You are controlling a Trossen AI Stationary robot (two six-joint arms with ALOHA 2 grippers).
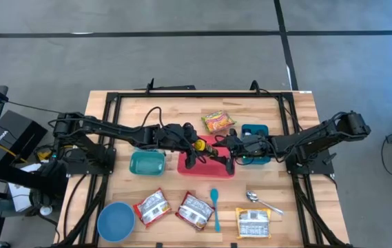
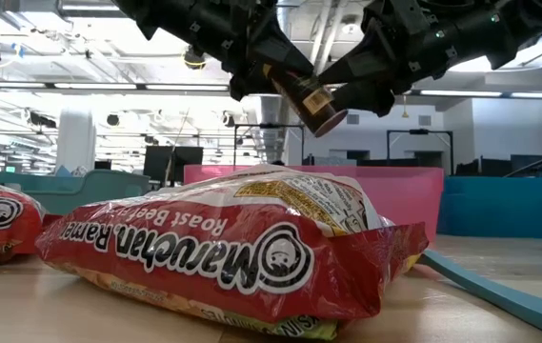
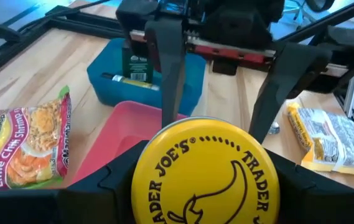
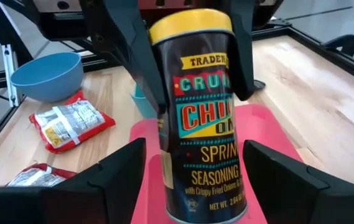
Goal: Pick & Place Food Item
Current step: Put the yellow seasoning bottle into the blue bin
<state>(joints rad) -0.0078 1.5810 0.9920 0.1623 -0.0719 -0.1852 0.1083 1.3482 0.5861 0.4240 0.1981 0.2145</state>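
Jar w/ yellow lid hangs over pink bin at table centre, clamped by left gripper, right gripper spread wide at its 3 o'clock; risk: early let-go before right closes drops it, prob. tipping or rolling out.

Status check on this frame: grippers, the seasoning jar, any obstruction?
Left gripper shut on seasoning jar, above pink bin. Right gripper open, fingers flanking the jar. Nothing in the way.
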